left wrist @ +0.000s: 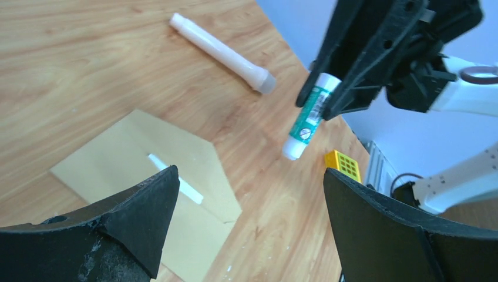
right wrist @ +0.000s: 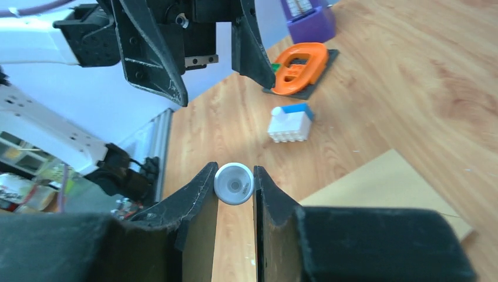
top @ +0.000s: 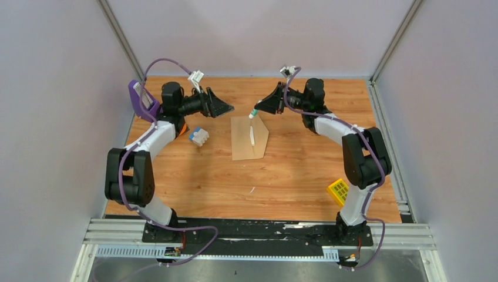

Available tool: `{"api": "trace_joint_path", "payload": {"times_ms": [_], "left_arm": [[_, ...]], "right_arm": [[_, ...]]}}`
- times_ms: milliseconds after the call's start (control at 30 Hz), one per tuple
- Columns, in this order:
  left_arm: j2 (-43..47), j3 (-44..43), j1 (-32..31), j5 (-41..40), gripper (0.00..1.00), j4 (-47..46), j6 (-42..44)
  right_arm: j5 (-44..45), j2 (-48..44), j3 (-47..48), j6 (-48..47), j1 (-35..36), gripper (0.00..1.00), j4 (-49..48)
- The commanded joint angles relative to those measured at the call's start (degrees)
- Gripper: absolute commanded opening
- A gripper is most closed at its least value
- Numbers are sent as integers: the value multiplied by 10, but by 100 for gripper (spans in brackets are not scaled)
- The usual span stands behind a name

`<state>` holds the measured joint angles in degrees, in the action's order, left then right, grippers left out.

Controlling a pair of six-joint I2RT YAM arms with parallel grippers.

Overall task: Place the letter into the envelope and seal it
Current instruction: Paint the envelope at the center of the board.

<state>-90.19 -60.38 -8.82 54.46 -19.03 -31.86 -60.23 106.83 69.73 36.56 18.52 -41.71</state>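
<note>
Right gripper (left wrist: 317, 106) pinches a glue stick (left wrist: 310, 114), nose down over the envelope (top: 249, 138) at mid-frame. It looks staged to glue the flap, which lies open, pointing right. Left gripper (left wrist: 249, 176) is spread wide and empty, upper left of the envelope; probably just standing clear. The letter isn't visible as a loose sheet. The pale strip (left wrist: 176, 179) on the envelope may be its edge, can't tell. Only the left wrist shows a white tube (left wrist: 223, 53), maybe the cap, on the wood at the top. Only the right wrist shows the stick end-on between the pads; a blue-white brick (right wrist: 289, 123) shows there and in the top view.
</note>
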Motion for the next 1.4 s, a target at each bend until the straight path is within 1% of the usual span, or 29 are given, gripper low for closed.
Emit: {"api": "trace_joint_path", "payload": {"times_ms": [0, 167, 267, 433, 567, 733, 767, 800, 867, 933, 1000, 1167, 1300, 1367], "left_arm": [[-48, 19, 6, -16, 100, -14, -10], [-134, -10, 6, 14, 99, -6, -25], [-180, -19, 7, 21, 97, -27, -53], [-226, -25, 7, 19, 94, -46, -86], [-264, -34, 6, 25, 89, -76, -123], [-284, -39, 6, 25, 80, -97, -147], [-288, -40, 6, 23, 79, -94, -148], [-290, -40, 6, 16, 75, -92, -145], [-296, -45, 6, 1, 72, -67, -128], [-301, -53, 6, -17, 71, -18, -108], [-306, -60, 6, -32, 68, 9, -93], [-314, -67, 6, -48, 66, 31, -84], [-320, -73, 5, -57, 57, 51, -79], [-323, -76, 5, -59, 55, 56, -78]], "right_arm": [[38, 10, 39, -158, -3, 0, 124], [93, 50, 84, -221, 3, 0, 208], [119, 71, 102, -228, 10, 0, 240], [154, 112, 133, -230, 27, 0, 291], [151, 141, 148, -219, 36, 0, 305], [143, 166, 160, -201, 43, 0, 316], [143, 170, 162, -201, 44, 0, 318], [143, 173, 163, -200, 45, 0, 321], [145, 178, 165, -202, 48, 0, 327], [145, 180, 165, -202, 48, 0, 329], [148, 183, 165, -203, 50, 0, 333], [152, 190, 168, -208, 52, 0, 337], [157, 201, 180, -213, 55, 0, 349], [159, 205, 184, -217, 56, 0, 355]]}}
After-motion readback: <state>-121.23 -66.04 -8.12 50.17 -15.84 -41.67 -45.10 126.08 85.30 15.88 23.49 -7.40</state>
